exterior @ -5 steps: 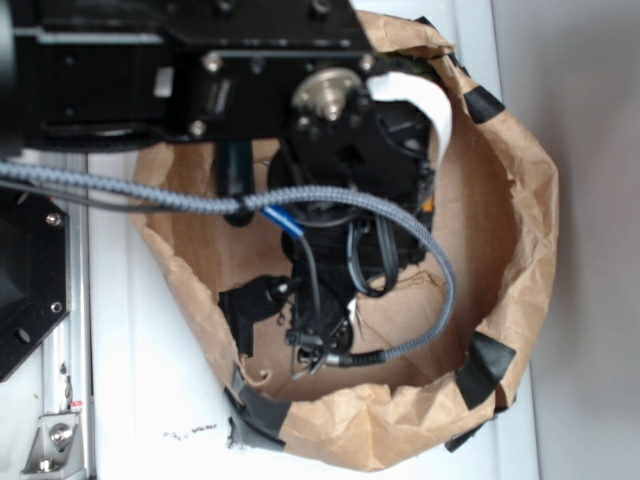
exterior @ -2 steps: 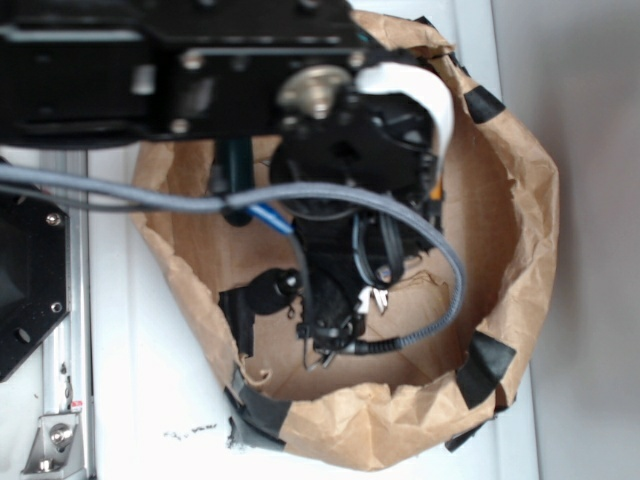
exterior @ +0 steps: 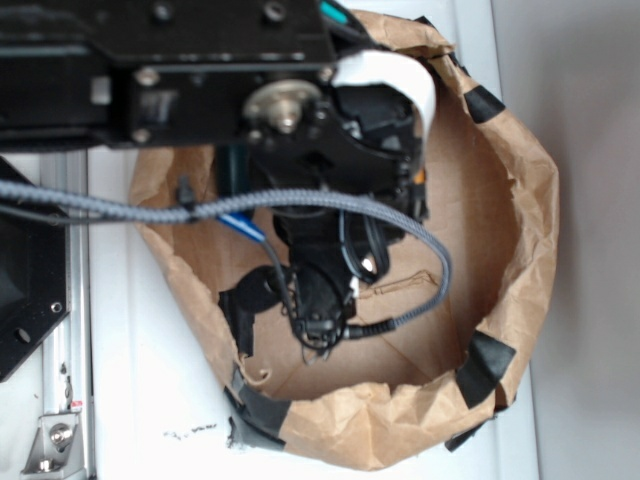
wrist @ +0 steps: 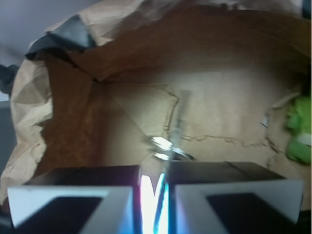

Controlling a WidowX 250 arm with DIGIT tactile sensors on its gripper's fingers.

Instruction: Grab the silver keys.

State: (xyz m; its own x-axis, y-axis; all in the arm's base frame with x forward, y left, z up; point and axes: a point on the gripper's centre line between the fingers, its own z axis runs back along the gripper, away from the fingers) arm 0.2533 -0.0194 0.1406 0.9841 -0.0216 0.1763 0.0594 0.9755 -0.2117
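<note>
In the wrist view my gripper [wrist: 155,187] is inside the brown paper bag [wrist: 219,87]. Its jaws stand almost together with a thin shiny strip pinched in the narrow gap. The silver keys [wrist: 165,145] show just beyond the fingertips, with one flat blade reaching on across the bag floor. In the exterior view the black arm covers most of the bag, and the gripper [exterior: 335,300] points down into it. A small shiny glint of the keys [exterior: 371,264] shows beside the wrist.
The bag's crumpled rim [exterior: 530,200] rings the gripper, patched with black tape [exterior: 486,365]. A black object [exterior: 250,300] lies on the bag floor at the left. A dark green case [exterior: 236,165] is near the back wall. Something bright green [wrist: 300,129] shows at the wrist view's right edge.
The arm and wrist have shifted left and toward the top of the exterior view. The shiny glint of the keys has moved up with them.
</note>
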